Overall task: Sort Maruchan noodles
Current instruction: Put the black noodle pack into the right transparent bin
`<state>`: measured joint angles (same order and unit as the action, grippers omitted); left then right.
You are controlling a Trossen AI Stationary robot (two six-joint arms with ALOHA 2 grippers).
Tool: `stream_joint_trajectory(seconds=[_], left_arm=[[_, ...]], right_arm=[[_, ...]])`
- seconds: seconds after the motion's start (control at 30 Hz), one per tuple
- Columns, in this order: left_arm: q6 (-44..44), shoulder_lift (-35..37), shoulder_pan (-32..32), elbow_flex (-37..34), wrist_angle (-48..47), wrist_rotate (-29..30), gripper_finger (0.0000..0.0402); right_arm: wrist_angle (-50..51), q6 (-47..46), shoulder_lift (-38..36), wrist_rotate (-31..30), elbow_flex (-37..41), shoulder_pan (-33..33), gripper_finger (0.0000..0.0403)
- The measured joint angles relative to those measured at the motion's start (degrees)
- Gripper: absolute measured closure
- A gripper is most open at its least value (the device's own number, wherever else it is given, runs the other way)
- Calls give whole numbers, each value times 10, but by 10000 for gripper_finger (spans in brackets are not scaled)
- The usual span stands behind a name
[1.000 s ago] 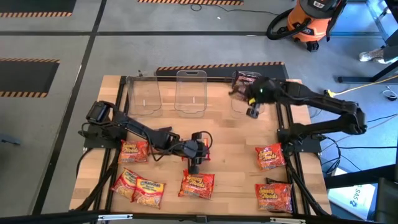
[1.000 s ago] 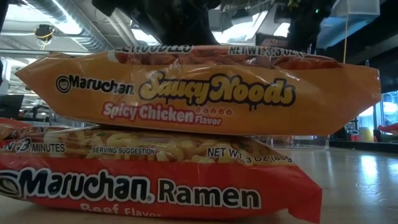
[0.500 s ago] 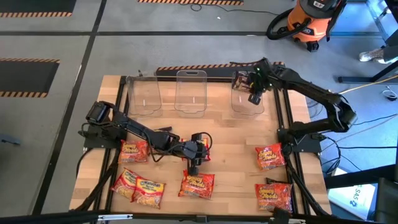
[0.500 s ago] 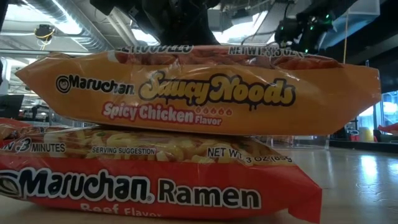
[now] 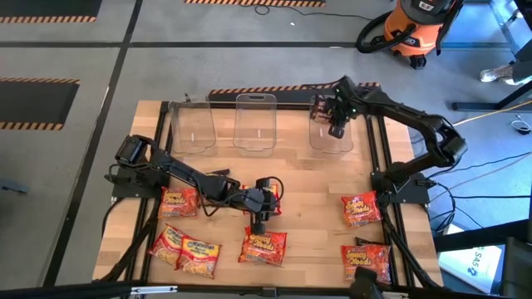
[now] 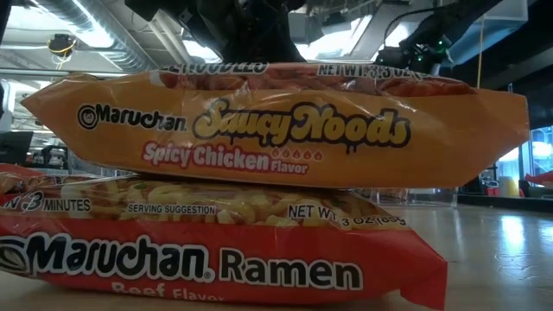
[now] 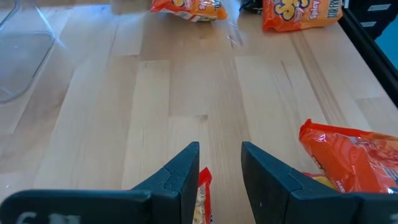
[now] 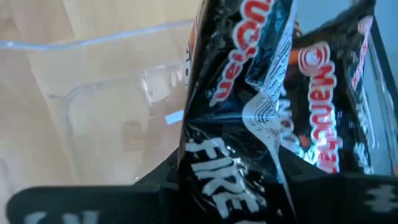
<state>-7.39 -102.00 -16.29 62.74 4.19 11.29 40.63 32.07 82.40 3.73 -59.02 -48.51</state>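
A glossy black plastic noodle packet (image 8: 242,118), lettered "FIRE", was pinched by the right gripper (image 5: 337,126) over the clear plastic bin (image 5: 331,141) at the tabletop's far right corner. Most orange-and-red packets (image 5: 263,247), printed "Maruchan Saucy Noods", were left unsorted along the near edge. Nothing was pinched by the left gripper (image 5: 262,202).

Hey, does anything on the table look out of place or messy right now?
One thing: near the front edge, an orange noodle packet lies stacked on a red one instead of flat on the table. Nothing looks spilled or torn.
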Motion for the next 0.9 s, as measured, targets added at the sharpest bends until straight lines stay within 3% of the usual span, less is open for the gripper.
stream_joint_trajectory(seconds=[0.73, 0.9], left_arm=[[0, 0, 0, 0, 2, -19, 289], [0, 0, 0, 0, 2, -22, 289]], right_arm=[[-57, 10, 115, -31, 0, -7, 300], [-65, 9, 123, -35, 0, -7, 260]])
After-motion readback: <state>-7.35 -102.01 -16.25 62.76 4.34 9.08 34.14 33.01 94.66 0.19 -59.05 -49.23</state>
